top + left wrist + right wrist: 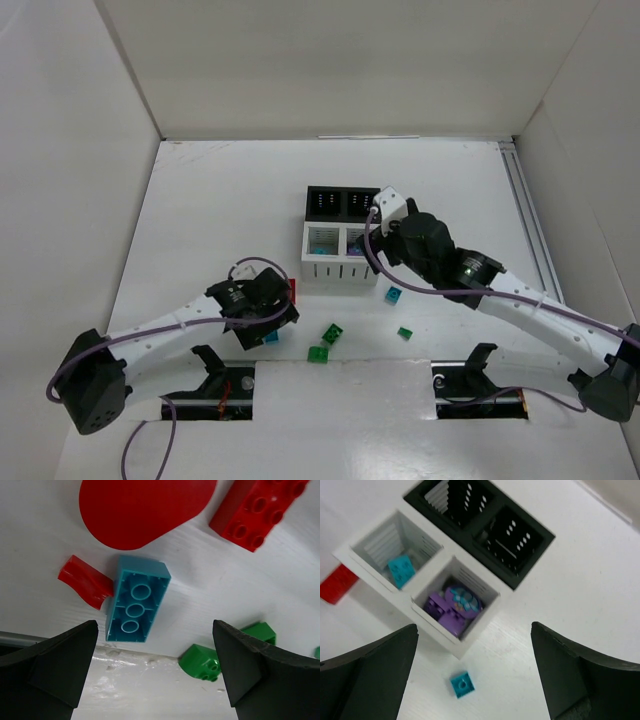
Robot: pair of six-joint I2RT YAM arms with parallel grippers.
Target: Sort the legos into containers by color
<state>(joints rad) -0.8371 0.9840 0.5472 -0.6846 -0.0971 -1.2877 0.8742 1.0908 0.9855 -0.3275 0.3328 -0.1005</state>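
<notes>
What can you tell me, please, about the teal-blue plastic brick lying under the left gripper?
The teal-blue plastic brick is oblong and glossy, lying upside down on the white table: its hollow underside, three round tubes in a row, faces up. A small red curved piece touches one long side. The open left gripper hovers over it, neither finger touching.
</notes>
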